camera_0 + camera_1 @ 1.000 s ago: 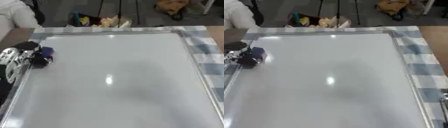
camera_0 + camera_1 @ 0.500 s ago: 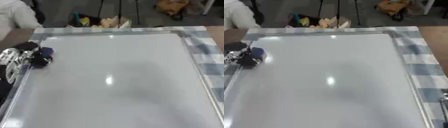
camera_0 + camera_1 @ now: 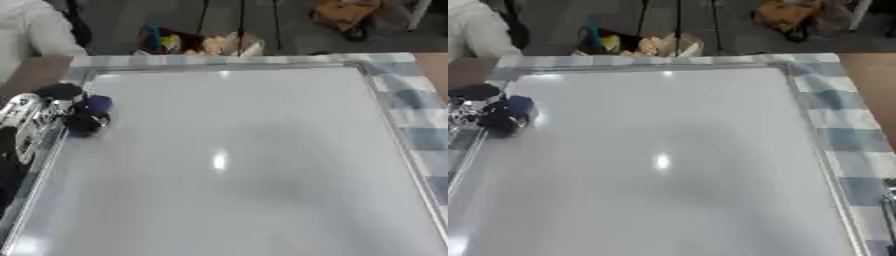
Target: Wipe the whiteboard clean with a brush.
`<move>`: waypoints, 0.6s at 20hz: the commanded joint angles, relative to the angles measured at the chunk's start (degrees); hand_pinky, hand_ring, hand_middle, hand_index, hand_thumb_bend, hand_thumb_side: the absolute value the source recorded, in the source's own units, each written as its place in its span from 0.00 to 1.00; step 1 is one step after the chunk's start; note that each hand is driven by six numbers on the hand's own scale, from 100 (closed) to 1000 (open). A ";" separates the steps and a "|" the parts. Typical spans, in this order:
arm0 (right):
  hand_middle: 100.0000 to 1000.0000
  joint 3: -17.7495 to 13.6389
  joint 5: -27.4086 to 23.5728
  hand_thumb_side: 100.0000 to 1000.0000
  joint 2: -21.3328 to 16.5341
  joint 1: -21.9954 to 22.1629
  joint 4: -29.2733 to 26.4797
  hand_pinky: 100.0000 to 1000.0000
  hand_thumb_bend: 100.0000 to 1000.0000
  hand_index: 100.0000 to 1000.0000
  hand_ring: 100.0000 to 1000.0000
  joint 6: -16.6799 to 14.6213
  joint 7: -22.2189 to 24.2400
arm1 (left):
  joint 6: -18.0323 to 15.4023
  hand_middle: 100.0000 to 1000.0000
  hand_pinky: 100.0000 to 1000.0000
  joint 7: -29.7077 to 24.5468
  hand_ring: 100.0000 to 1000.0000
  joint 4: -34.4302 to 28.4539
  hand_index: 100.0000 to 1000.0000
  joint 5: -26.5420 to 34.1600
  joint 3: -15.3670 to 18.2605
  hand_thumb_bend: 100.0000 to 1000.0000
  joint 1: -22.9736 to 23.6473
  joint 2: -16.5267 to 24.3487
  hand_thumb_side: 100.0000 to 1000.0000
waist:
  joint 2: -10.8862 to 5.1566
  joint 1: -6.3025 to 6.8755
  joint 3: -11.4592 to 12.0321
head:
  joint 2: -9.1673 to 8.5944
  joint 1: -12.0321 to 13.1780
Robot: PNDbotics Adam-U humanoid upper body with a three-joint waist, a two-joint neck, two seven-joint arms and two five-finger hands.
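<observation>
Whiteboard (image 3: 236, 160): lies flat on the surface over a checked cloth (image 3: 833, 120), its face showing no marks, only light glare, so the wiping appears done or nearly done. Brush (image 3: 87, 116): dark with a blue part, at the board's left edge near the far corner, the left robot hand (image 3: 39, 120) curled round it. Right robot hand: just seen at the lower right edge of the right eye view.

Head cameras, looking down on my work surface.
Both eyes face forward and down at a slant across the whiteboard (image 3: 245, 160); they share nearly all of it, slightly offset sideways.
</observation>
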 commanded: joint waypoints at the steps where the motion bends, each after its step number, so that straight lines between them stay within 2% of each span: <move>1: 0.64 -0.13 0.01 0.86 -0.80 -0.50 -0.86 0.75 0.00 0.77 0.84 0.16 0.03 | -0.79 0.30 0.20 -1.08 0.32 0.36 0.58 -0.26 -1.31 0.00 -0.91 -1.72 0.61 | -1.20 -0.22 -0.08 | -0.19 0.22; 12: 0.64 -0.02 -0.15 0.86 -0.69 -0.40 -0.86 0.75 0.00 0.77 0.84 0.21 0.16 | -3.07 0.30 0.21 -1.44 0.32 1.54 0.59 -3.29 -2.80 0.00 -3.04 -5.32 0.62 | -1.64 0.02 -0.04 | 0.12 0.56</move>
